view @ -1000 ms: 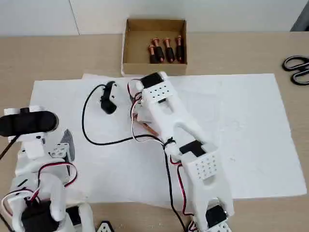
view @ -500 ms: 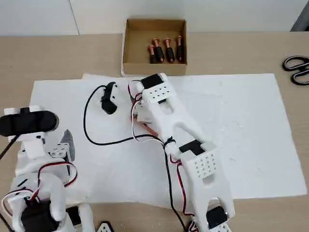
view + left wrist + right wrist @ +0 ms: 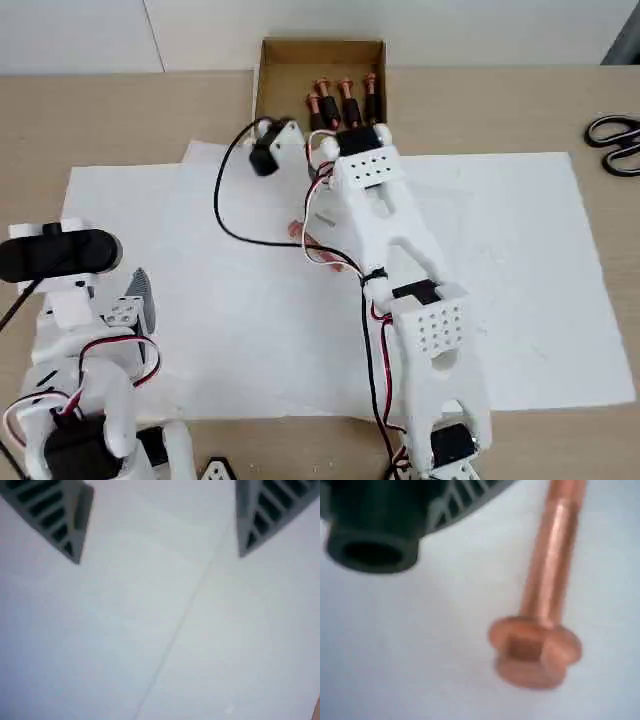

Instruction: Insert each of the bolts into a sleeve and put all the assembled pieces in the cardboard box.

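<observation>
A loose copper bolt (image 3: 542, 605) is lying on the white paper (image 3: 520, 260) in front of the cardboard box (image 3: 262, 100), where four assembled pieces (image 3: 345, 100) are already resting. Your right gripper (image 3: 395, 510) is apparently clamping a black sleeve (image 3: 370, 540), bore facing the camera, just beside the bolt. Your left gripper (image 3: 159, 557) is hanging with jaws wide apart over bare paper, well away from the box. You are probably dealing with a light, stiff, smooth piece whose round shank is liable to roll. Mid-shank, just behind the flanged head (image 3: 535, 652), is looking like the surest hold. The shank's tip is running out of the wrist view, the sleeve's far end is sitting behind the jaw, and from above only the right arm's cables are crossing the bolt.
</observation>
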Controlling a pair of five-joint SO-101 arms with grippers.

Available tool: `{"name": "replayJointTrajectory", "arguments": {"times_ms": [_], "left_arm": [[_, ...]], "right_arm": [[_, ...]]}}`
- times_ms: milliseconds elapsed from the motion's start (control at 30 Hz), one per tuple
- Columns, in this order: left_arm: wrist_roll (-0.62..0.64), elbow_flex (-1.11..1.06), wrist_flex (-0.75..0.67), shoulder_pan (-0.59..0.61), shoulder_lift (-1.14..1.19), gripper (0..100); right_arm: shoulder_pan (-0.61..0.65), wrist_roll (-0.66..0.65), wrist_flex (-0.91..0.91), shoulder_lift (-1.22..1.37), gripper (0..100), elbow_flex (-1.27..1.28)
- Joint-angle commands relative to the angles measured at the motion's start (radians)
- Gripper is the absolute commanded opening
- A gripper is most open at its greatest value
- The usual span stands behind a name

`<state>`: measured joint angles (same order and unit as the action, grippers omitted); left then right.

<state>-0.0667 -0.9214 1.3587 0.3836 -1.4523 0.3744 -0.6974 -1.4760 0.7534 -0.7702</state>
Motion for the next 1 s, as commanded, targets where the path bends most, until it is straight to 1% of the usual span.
{"name": "replayJointTrajectory", "arguments": {"times_ms": [0, 100, 267, 367, 467, 733, 967], "left_arm": [[-0.005, 0.002, -0.003, -0.002, 0.002, 20], [-0.005, 0.001, -0.002, -0.002, 0.002, 20], [-0.005, -0.012, -0.003, -0.002, 0.003, 20], [-0.005, -0.019, -0.003, -0.002, 0.003, 20], [-0.005, -0.019, -0.003, -0.002, 0.003, 20], [-0.005, -0.019, -0.003, -0.002, 0.003, 19], [-0.005, -0.019, -0.003, -0.002, 0.003, 19]], "right_arm": [[-0.024, 0.133, -0.074, -0.122, 0.6, -0.126], [-0.033, 0.215, -0.128, -0.140, 0.6, -0.158], [-0.053, 0.450, -0.246, -0.165, 0.6, -0.175], [-0.094, 0.586, -0.257, -0.168, 0.6, -0.158], [-0.128, 0.677, -0.257, -0.168, 0.8, -0.117], [-0.134, 0.730, -0.251, -0.160, 1.2, 0.043], [-0.136, 0.743, -0.188, -0.159, 2.0, 0.141]]}}
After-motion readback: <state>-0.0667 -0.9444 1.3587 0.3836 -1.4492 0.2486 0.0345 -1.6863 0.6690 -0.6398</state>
